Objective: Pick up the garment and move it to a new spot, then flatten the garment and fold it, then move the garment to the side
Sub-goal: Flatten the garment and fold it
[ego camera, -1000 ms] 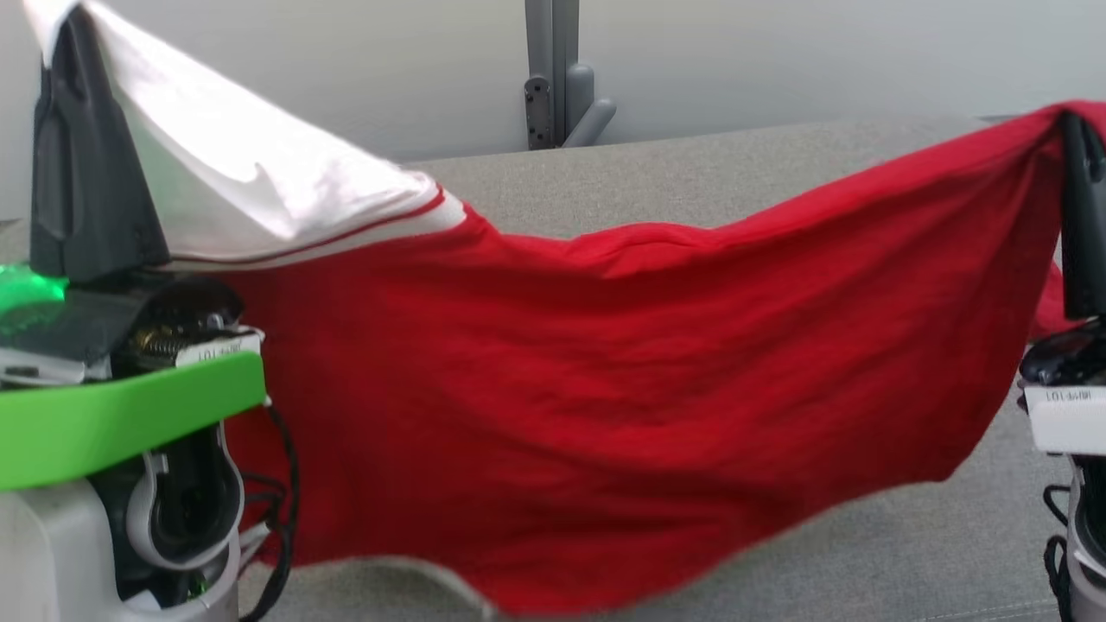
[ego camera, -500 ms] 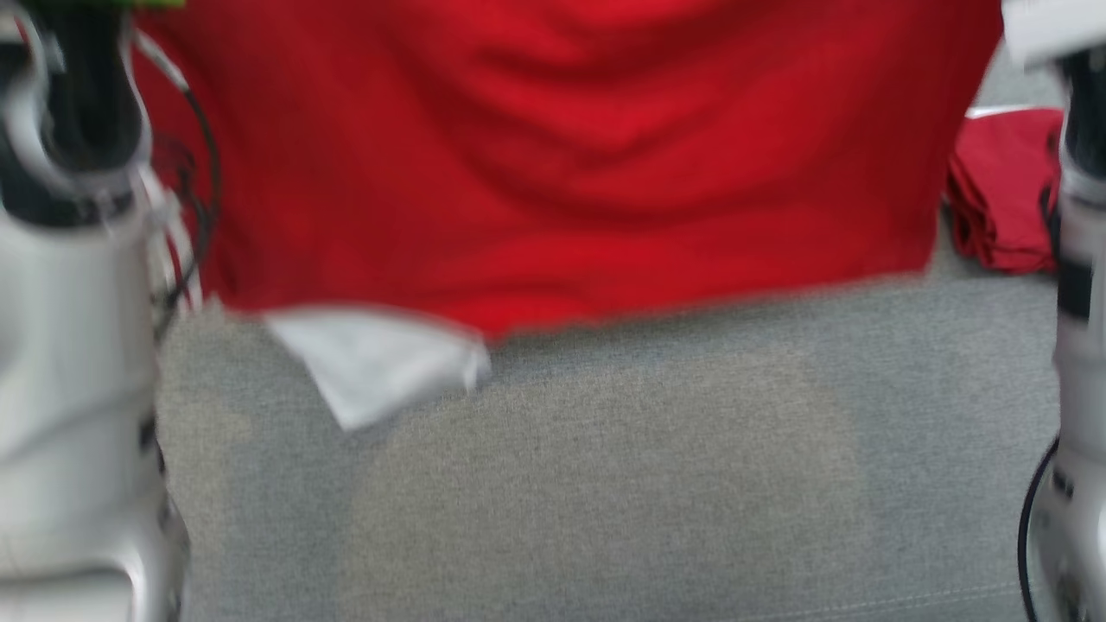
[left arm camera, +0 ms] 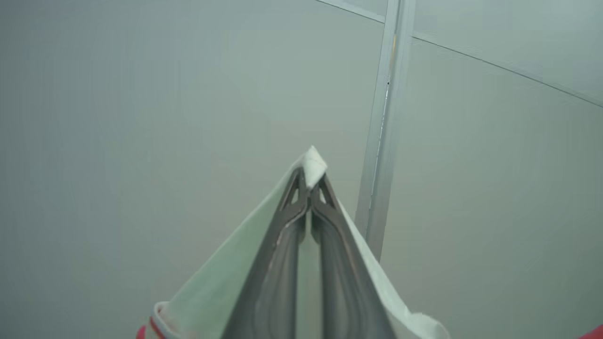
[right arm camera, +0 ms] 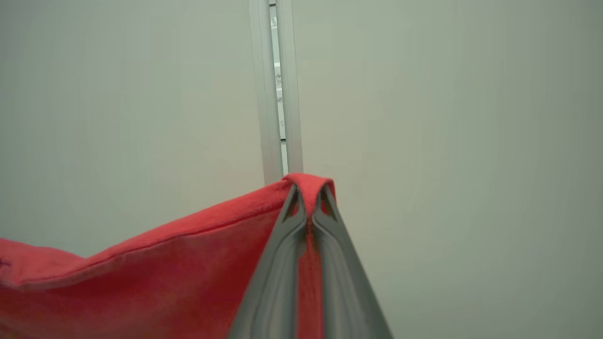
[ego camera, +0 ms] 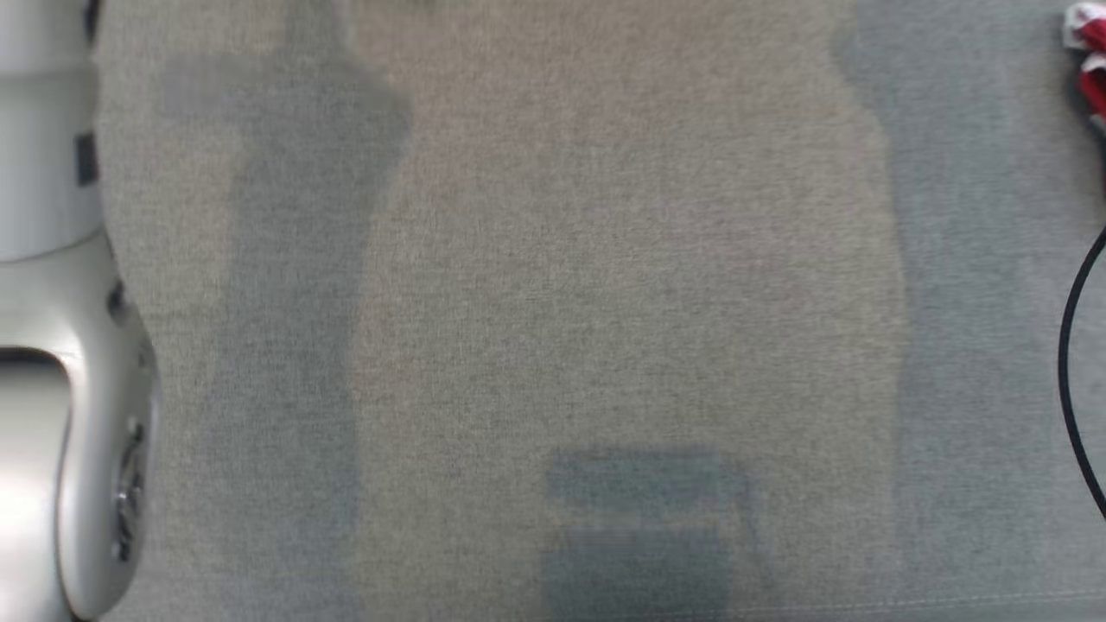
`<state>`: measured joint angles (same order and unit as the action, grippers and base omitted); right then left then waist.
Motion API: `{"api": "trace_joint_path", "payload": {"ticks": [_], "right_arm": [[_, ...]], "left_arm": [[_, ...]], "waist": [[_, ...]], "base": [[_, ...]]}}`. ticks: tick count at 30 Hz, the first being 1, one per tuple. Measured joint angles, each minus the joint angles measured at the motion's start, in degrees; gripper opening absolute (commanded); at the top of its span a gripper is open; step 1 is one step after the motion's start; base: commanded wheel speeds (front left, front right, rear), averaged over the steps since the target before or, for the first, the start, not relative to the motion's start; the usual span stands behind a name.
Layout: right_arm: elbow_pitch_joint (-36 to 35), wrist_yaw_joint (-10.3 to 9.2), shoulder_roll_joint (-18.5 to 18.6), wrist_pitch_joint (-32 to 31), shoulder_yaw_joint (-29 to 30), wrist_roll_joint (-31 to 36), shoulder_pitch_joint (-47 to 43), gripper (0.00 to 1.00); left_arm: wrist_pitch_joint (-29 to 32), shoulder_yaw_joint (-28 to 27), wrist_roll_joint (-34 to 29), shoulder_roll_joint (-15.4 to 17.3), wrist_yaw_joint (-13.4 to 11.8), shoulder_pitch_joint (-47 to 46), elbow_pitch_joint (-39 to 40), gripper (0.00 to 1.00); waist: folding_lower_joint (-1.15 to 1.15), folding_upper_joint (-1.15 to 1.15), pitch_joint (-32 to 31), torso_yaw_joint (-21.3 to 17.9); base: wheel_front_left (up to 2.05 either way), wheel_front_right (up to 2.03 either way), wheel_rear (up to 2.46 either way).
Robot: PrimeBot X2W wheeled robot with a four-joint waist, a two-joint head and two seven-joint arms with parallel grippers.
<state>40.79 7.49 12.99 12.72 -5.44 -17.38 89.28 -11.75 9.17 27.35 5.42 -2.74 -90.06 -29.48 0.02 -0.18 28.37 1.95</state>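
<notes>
Head view: the camera looks down on a grey fabric-covered bench (ego camera: 605, 259) crossed by soft shadows. A pale forearm (ego camera: 52, 345) runs down the left edge and a black cable (ego camera: 1071, 363) curves along the right edge. A red-and-white scrap (ego camera: 1090, 52) of cloth sits in the upper right corner; whether it belongs to the garment cannot be told.

Left wrist view: the left end effector (left arm camera: 311, 186) has its two dark fingers pressed together, pinching a white corner of the garment (left arm camera: 212, 292). A small tuft of white cloth stands above the tips, and the cloth falls away on both sides of the fingers, with red trim at the bottom left. Behind is a plain wall (left arm camera: 141, 117) with a pale post (left arm camera: 384, 141).

Right wrist view: the right end effector (right arm camera: 309, 197) is pinched shut on the garment's red hem, which folds over the fingertips. The red cloth hangs away to the left in a sagging line, raised before the wall and post (right arm camera: 275, 94).
</notes>
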Motion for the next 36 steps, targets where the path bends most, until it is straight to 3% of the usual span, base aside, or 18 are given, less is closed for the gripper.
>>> {"api": "trace_joint_path", "payload": {"ticks": [7, 14, 22, 28, 36], "right_arm": [[8.61, 0.0, 0.42, 2.1, -1.87, -2.69, -7.44, 0.0], [1.15, 0.0, 1.15, 2.31, -1.54, -9.4, -17.95, 0.0], [-4.5, 0.0, 2.48, 2.33, -7.89, -15.08, -27.48, 0.0], [-7.24, 0.0, 3.39, 2.33, -9.37, -18.69, -35.71, 0.0], [-15.66, 0.0, 4.55, 2.33, -9.9, -18.8, -50.27, 0.0]], "left_arm": [[-2.97, -1.7, 3.45, -1.56, 3.35, 12.98, -4.21, 0.0], [-3.22, -6.37, 1.24, -1.91, 6.33, 24.38, 3.61, 0.0], [-3.21, -8.96, -1.97, -1.66, 8.31, 35.74, 12.4, 0.0], [-3.21, -9.55, -2.43, -1.64, 9.28, 48.75, 18.17, 0.0], [-3.21, -10.79, -0.94, -2.24, 9.26, 67.49, 24.24, 0.0]], "waist": [[0.0, 0.0, 7.54, 2.27], [0.0, 0.0, 11.74, 3.85], [-0.01, 0.0, 8.97, 3.38], [-0.02, 0.0, 4.49, 2.37], [-0.02, 0.0, -2.31, 1.81]], "base": [[0.0, 0.0, 0.0], [0.0, 0.0, 0.0], [0.0, 0.0, 0.0], [0.0, 0.0, 0.0], [0.0, 0.0, 0.0]]}}
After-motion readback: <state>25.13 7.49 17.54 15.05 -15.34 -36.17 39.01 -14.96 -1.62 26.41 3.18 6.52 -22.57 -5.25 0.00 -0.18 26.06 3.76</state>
